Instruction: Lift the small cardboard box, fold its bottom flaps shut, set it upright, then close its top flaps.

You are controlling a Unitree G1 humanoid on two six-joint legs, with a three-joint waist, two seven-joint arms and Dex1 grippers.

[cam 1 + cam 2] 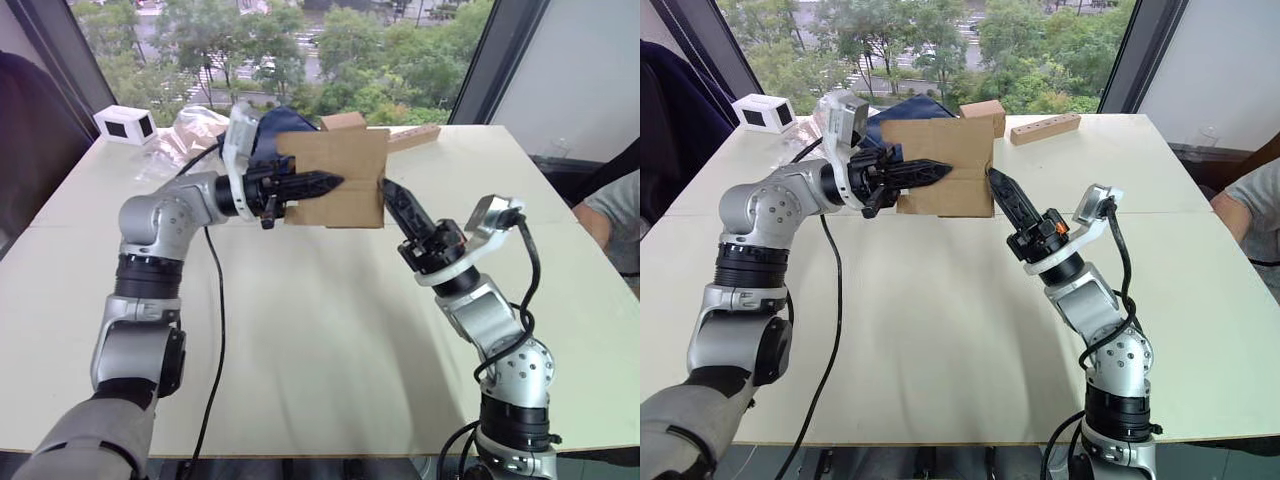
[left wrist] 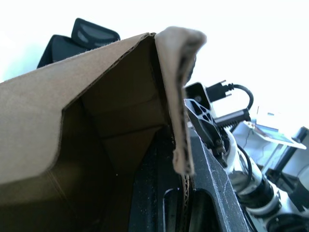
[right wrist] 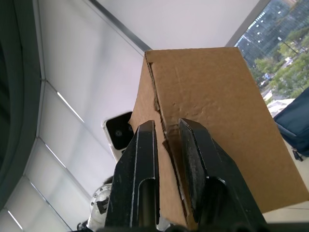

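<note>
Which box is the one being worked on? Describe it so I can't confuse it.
Look above the far middle of the white table. The small cardboard box is held in the air between the left claw and right claw, unlike the smaller brown box resting on the table behind.

Left arm: enters from lower left of the frame, elbow bent, forearm level, reaching rightward toward upper centre. Left gripper [image 1: 335, 184]: fingers horizontal, clamped on the small cardboard box [image 1: 345, 160]. Right arm: rises from lower right, forearm angled up-left. Right gripper [image 1: 994, 178]: fingers [image 3: 145, 159] narrowly parted, straddling the box's edge.
</note>
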